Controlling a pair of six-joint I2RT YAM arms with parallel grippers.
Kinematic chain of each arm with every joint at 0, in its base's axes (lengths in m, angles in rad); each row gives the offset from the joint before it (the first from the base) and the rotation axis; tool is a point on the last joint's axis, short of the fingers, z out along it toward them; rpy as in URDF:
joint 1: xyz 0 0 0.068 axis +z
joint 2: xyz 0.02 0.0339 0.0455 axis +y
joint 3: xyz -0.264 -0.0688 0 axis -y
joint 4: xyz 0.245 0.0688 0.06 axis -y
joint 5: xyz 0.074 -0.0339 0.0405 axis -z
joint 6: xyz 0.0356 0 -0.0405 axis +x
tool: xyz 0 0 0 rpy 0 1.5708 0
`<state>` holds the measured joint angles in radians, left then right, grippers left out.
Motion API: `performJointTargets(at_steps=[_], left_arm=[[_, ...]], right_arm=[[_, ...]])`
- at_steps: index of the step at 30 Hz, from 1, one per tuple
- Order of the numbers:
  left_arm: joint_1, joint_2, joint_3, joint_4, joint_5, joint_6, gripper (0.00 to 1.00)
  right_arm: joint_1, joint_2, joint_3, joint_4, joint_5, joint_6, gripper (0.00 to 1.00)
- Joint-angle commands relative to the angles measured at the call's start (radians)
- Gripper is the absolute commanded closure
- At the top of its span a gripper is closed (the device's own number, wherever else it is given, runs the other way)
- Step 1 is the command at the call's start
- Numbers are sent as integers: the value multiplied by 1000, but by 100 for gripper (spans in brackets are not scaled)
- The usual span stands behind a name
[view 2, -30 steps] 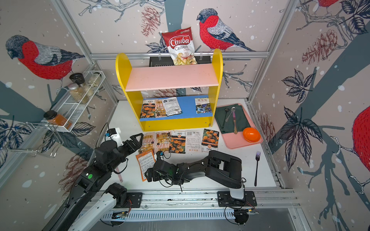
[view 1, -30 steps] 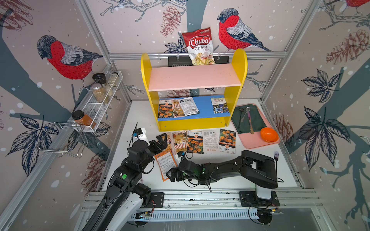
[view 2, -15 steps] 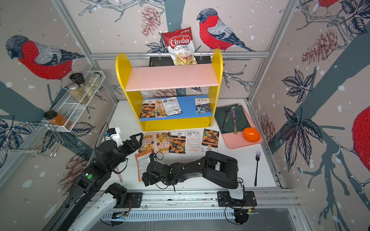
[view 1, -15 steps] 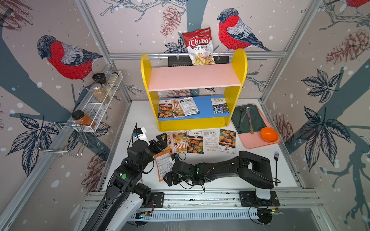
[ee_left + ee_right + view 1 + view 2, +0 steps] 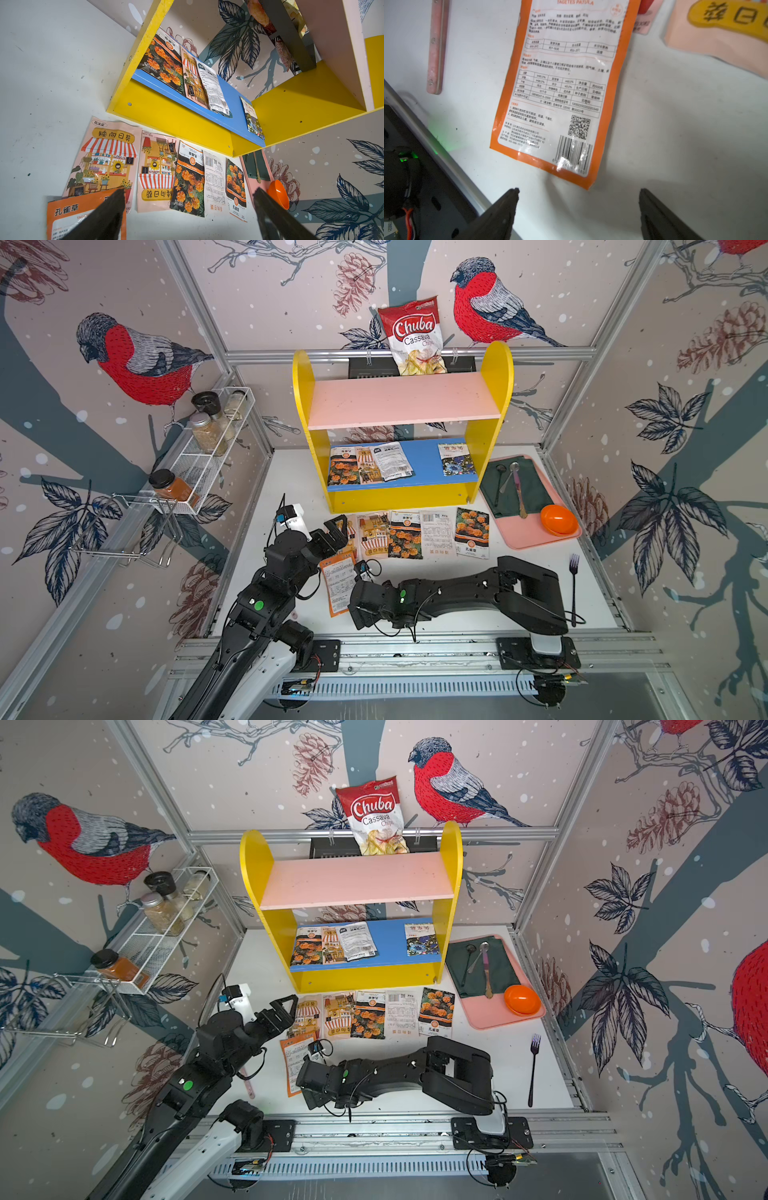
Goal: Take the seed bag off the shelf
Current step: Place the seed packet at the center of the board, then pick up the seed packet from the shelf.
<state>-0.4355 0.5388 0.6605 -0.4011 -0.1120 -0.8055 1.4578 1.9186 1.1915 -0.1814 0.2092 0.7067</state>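
Left wrist view looks toward the shelf [image 5: 170, 116] at the far middle of the table [image 5: 291, 472]. The seed bags [image 5: 193, 83] lie flat on its blue lower board [image 5: 236, 104], three overlapping at the left end and a dark flowered bag [image 5: 253, 120] alone at the right. The left gripper [image 5: 189, 190] hovers on the near side of the shelf, over the left end of a row of packets [image 5: 415, 533] on the table. Its fingers are spread wide with nothing between them. The right gripper [image 5: 578, 190] sits low at the near left, also spread wide and empty, just near of an orange packet [image 5: 562, 83] lying text side up. A pink tray [image 5: 523, 537] with an orange bowl [image 5: 558, 519] rests at the right.
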Motion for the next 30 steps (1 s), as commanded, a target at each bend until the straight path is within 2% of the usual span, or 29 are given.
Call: performJointTargets(at_steps=[1,6,11,16,20,25,30], left_arm=[[4,1,2,24,-5,20,4],[5,14,17,20,1,33,4],[6,47,41,31,34,62,4],[6,114,63,81,94,90,4],[6,191,80,148,144,101,4],[6,334,133,235,228,113,3],[6,474,203,286,259,124,3]], right_arm=[[-4,-45,-17,-1,27,-30,8],[-23,-156,-81,2,21,-56,7],[-102,-340,-186,9,-17,-81,0],[-253,-555,-310,35,-98,-98,0],[-375,-692,-357,9,-106,-136,0],[-547,-856,-412,32,-148,-170,0],[-727,-907,-404,46,-266,-212,2]])
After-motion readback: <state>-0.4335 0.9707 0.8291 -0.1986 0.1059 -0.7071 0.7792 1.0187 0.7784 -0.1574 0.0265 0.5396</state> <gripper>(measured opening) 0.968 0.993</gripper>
